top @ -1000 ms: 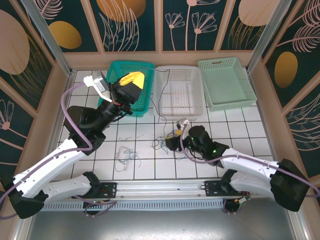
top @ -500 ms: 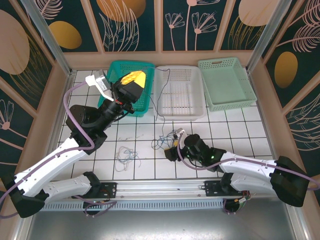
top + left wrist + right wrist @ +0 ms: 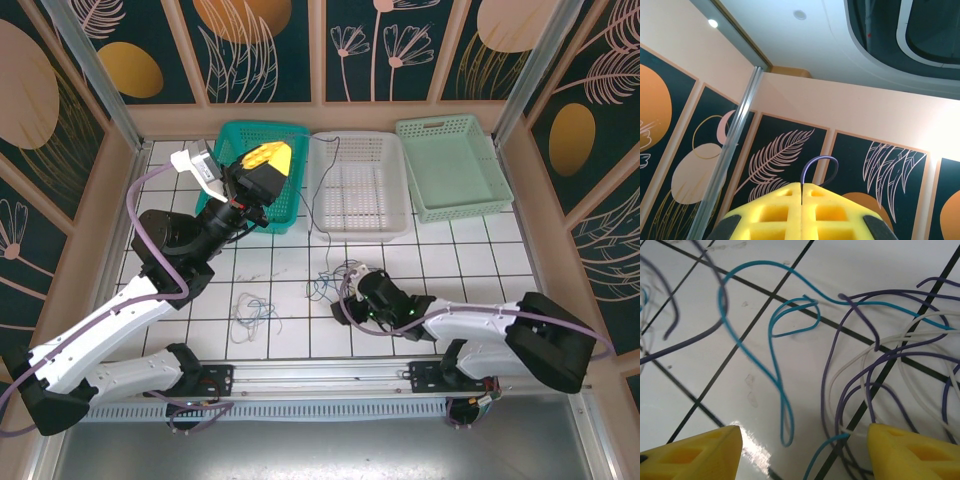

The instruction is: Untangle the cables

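A tangle of thin cables (image 3: pixel 328 284) lies on the white tiled table (image 3: pixel 290 258) at centre. My right gripper (image 3: pixel 345 303) is low beside it. In the right wrist view my right gripper (image 3: pixel 805 455) is open, its yellow fingertips (image 3: pixel 700 450) wide apart over a teal cable loop (image 3: pixel 785 425) and purple and white wires (image 3: pixel 865 380), touching none that I can see. My left gripper (image 3: pixel 262 165) is raised over the teal basket (image 3: pixel 240 135). Its yellow pads (image 3: pixel 770 215) are shut on a thin dark cable loop (image 3: pixel 820 162).
A second small bundle of pale and blue wires (image 3: pixel 250 312) lies at front left. A dark cable (image 3: pixel 318 195) hangs over the white basket (image 3: pixel 358 185). A pale green basket (image 3: pixel 450 165) stands at back right. Walls close in on three sides.
My right gripper has shifted slightly toward the near edge, dropping lower beside the central tangle. The left arm has barely shifted.
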Robot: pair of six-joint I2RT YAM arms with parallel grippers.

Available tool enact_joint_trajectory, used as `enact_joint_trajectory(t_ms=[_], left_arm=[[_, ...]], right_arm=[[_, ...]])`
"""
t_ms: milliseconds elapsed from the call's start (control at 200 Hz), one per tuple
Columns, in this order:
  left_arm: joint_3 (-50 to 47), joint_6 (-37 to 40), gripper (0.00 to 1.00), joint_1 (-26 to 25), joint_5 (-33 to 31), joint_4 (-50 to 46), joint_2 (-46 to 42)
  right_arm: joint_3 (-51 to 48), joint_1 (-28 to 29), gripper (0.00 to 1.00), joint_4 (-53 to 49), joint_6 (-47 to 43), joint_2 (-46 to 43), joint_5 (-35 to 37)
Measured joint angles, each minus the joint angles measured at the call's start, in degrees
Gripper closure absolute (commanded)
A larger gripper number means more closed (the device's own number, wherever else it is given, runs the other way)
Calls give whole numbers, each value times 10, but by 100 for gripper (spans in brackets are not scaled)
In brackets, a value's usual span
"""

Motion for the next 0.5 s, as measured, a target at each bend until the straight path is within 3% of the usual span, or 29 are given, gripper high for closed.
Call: enact_joint_trajectory(t_ms=[105, 200, 275, 380, 500], left_arm=[[0, -2, 100, 0, 1, 5, 0], [0, -4, 100, 0, 1, 8, 0], [0, -6, 100, 0, 1, 12, 2], [10, -2, 100, 0, -6, 10, 8], [76, 31, 100, 0, -19, -14, 31]], right_arm=[[9, -12, 45, 26, -6, 41, -3], [24, -12, 75, 42, -17, 70, -15], [29, -12, 90, 50, -20, 76, -22], [27, -12, 100, 54, -13, 72, -26], [11, -12, 100, 54, -8, 55, -29]])
